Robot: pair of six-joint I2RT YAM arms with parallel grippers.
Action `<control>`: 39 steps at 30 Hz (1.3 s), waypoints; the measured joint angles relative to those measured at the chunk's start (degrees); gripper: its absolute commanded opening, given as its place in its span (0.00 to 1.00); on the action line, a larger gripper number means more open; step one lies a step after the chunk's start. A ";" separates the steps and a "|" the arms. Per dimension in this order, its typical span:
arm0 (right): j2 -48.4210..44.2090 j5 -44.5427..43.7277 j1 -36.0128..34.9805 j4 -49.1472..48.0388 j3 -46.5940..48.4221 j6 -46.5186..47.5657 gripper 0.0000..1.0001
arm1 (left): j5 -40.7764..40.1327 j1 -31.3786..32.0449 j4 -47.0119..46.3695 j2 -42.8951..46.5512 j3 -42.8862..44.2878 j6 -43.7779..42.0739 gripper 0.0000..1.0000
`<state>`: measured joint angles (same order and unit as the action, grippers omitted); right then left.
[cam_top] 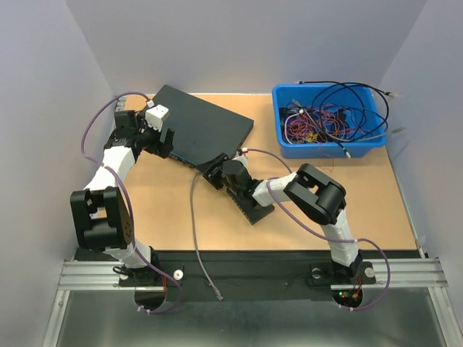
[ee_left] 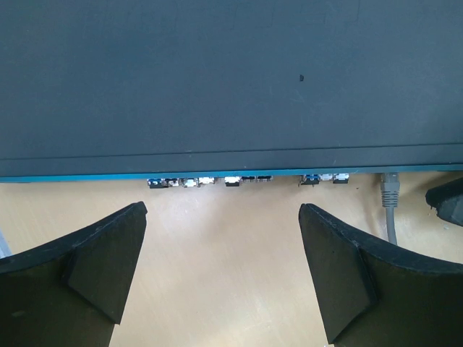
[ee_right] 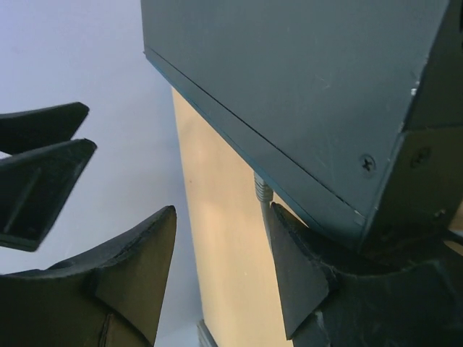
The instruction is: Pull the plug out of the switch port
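The black switch point(cam_top: 199, 124) lies at the back left of the table, its port row facing the arms. A grey plug point(ee_left: 391, 191) sits in a port near the right end of the front edge, and its grey cable point(cam_top: 194, 217) trails toward the near edge. My left gripper point(ee_left: 223, 210) is open and empty above the table just in front of the ports, left of the plug. My right gripper point(ee_right: 221, 210) is open at the switch's right front corner. Its right finger point(ee_right: 296, 267) stands right beside the plug's boot point(ee_right: 260, 189), and nothing is between the jaws.
A blue bin point(cam_top: 369, 141) full of tangled wires stands at the back right. A flat black block point(cam_top: 255, 210) lies under the right arm. The cable's free end point(cam_top: 217, 293) hangs over the front rail. The left gripper's fingers point(ee_right: 43, 166) show in the right wrist view.
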<state>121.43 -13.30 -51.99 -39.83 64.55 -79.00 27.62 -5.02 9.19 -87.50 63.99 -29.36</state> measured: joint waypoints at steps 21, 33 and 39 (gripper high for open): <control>4.57 -4.72 -3.28 14.49 12.24 -2.89 0.67 | 1.53 0.09 -0.85 -1.81 0.63 0.94 0.95; 5.07 -8.94 -3.65 14.86 11.98 -3.32 0.54 | 2.14 0.17 -0.85 -1.81 0.66 1.20 0.95; 5.44 -9.29 -3.65 14.43 11.85 -1.79 0.50 | 2.05 0.50 -0.85 -2.12 1.18 1.38 0.95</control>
<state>126.87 -22.59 -55.64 -25.41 76.40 -80.79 29.67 -4.51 8.34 -89.62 65.17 -27.99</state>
